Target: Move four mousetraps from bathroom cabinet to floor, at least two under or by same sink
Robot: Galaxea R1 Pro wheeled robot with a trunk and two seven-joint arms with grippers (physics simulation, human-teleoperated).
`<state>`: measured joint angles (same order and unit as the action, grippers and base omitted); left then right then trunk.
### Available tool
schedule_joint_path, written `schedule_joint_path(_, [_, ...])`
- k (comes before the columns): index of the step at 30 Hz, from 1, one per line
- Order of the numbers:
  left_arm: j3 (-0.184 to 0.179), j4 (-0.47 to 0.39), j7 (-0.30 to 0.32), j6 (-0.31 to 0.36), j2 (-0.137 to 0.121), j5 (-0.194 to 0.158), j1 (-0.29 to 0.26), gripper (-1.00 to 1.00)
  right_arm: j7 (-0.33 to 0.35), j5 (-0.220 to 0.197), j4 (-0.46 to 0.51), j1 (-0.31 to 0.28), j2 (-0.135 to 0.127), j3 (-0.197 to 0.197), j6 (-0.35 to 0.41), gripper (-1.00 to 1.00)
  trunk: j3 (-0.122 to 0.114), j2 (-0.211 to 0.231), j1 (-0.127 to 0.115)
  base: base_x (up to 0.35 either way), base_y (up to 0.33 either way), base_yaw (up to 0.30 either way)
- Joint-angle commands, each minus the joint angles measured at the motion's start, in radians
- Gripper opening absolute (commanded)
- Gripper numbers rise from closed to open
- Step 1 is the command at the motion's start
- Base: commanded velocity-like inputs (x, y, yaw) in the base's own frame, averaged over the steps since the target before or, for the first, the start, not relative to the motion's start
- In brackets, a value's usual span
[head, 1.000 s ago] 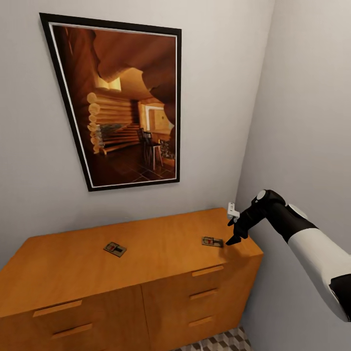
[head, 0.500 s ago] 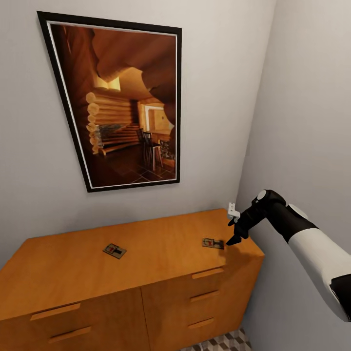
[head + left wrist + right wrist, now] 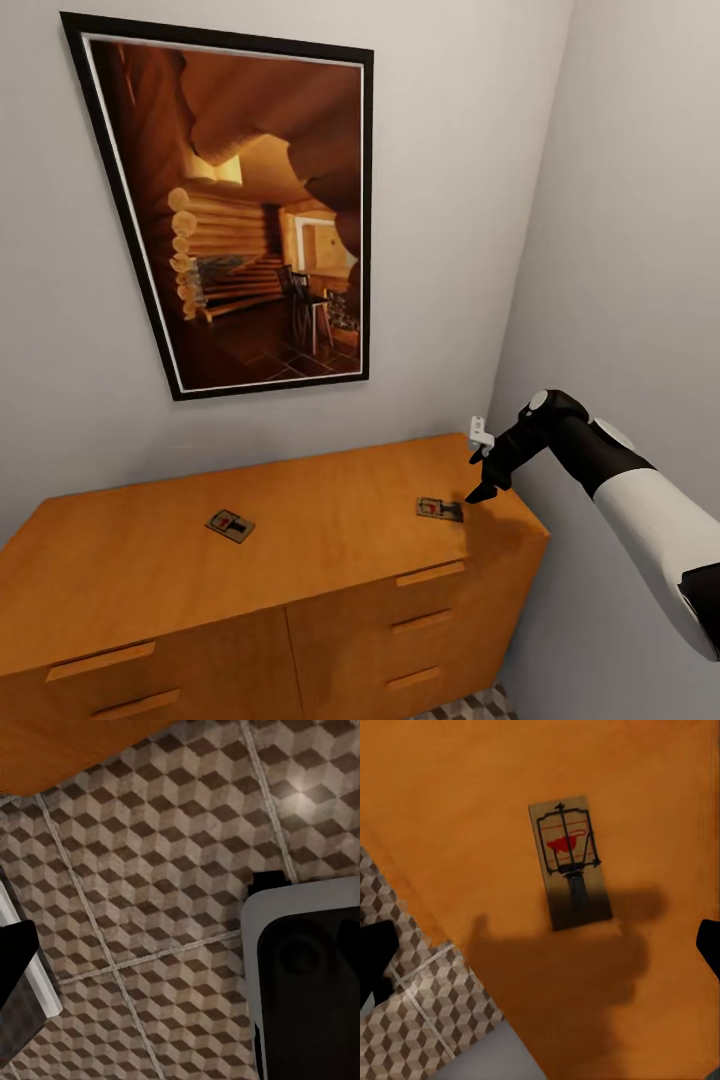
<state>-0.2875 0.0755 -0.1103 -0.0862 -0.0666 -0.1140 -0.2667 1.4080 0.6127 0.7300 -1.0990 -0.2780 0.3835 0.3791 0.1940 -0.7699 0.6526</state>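
We saw two mousetraps on the flat top of the cabinet [image 3: 330,520]. The left mousetrap [image 3: 230,524] lay near the middle of the top, well apart from the other. The right mousetrap [image 3: 439,509] lay close to the cabinet's right end, near the front edge.

The right gripper [image 3: 481,492] hung just above & beside the right mousetrap, pointing down, w/ the black-and-white arm coming in from the right side of the head view. In the right wrist view that same trap [image 3: 569,860] lay flat on the orange wood, red patch & dark wire on its upper face, the gripper's shadow falling across one end. Two dark fingertips [image 3: 375,956] showed at opposite edges of that view, far apart, so the jaws were spread & held nothing; no contact w/ the trap that we could see.

The cabinet front showed drawers w/ wooden bar handles. A big black-framed picture [image 3: 250,200] of a log interior hung on the grey wall above it.

The left wrist view looked at the bathroom floor [image 3: 165,870], cube-pattern tiles w/ pale grout, an orange-brown wooden corner at one edge & part of the robot's white-and-black body [image 3: 307,975]. We couldn't tell how the left gripper's jaws stood.
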Motion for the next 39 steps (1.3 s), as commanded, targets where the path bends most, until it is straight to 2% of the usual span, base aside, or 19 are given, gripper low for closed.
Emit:
schedule_joint_path(1, [-0.009,0.004,0.0,-0.007,0.001,-0.01,-0.002,1.0,0.003,0.001,0.002,-0.001,-0.001,0.003,0.01,1.0,0.002,-0.001,0.001,0.189,0.0,0.0])
schedule_joint_path(31, [-0.009,0.004,0.0,-0.007,0.001,-0.01,-0.002,1.0,0.003,0.001,0.001,-0.001,-0.006,0.0,0.01,1.0,0.002,-0.001,0.001,0.025,0.0,0.0])
schedule_joint_path(34, [-0.009,0.004,0.0,-0.007,0.001,-0.01,-0.002,1.0,0.003,0.0,0.002,-0.001,-0.007,-0.005,0.01,1.0,0.002,-0.001,0.001,0.0,0.0,0.0])
schedule_joint_path(39, [-0.009,0.004,0.0,-0.007,0.001,-0.01,-0.002,1.0,0.003,0.0,0.002,-0.001,-0.006,-0.037,0.001,1.0,0.002,-0.001,0.001,0.0,0.0,0.0])
